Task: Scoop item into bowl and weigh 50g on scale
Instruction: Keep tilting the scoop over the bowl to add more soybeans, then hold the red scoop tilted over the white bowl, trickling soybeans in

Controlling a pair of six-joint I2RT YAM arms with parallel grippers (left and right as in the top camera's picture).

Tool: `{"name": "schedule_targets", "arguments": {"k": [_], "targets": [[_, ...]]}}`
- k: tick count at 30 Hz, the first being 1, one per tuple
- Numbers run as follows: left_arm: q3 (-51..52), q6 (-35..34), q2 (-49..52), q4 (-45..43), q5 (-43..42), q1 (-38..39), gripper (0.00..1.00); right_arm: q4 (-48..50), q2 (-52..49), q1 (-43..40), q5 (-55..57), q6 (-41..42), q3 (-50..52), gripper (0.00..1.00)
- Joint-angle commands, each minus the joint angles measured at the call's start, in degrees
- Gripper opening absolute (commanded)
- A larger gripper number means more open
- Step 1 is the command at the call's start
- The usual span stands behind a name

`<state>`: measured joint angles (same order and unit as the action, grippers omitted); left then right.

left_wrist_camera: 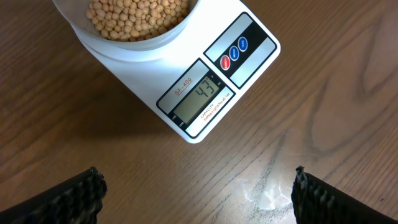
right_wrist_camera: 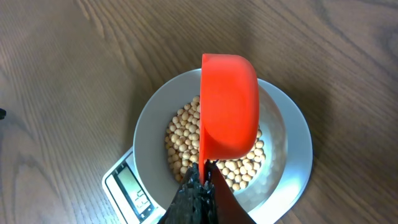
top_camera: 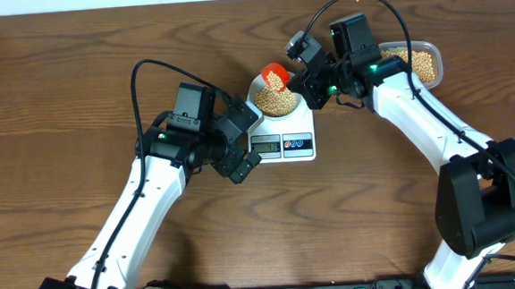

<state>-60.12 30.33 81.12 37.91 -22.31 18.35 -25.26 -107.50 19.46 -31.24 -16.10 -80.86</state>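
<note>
The white scale [top_camera: 284,143] [left_wrist_camera: 205,93] [right_wrist_camera: 124,186] stands mid-table with its display lit. On it rests the pale bowl [top_camera: 277,96] [right_wrist_camera: 149,130] [left_wrist_camera: 124,46], holding tan-yellow beans [right_wrist_camera: 183,140] [left_wrist_camera: 137,15]. My right gripper [right_wrist_camera: 205,177] [top_camera: 305,77] is shut on the handle of a red-orange scoop [right_wrist_camera: 229,106] [top_camera: 276,74], tipped on its side over the bowl. My left gripper [left_wrist_camera: 196,186] [top_camera: 244,141] stands open above bare wood, just left of the scale, with nothing between its fingers.
A clear plastic tub [top_camera: 416,62] with more beans sits at the back right, behind the right arm. The table's far edge runs along the top of the overhead view. Both arm bases stand at the near edge.
</note>
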Motion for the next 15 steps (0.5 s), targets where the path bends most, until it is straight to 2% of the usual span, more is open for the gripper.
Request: {"name": "schedule_targets", "arguments": {"k": [1,15], "targets": [[-1.29,0.96,-0.76,0.15,0.11,0.07,0.98,0.24,1.53,0.15,-0.35,-1.36,-0.9,0.01],[-1.29,0.96,-0.76,0.15,0.11,0.07,0.98,0.2,1.53,0.15,-0.35,-2.84,-0.87,0.01]]}}
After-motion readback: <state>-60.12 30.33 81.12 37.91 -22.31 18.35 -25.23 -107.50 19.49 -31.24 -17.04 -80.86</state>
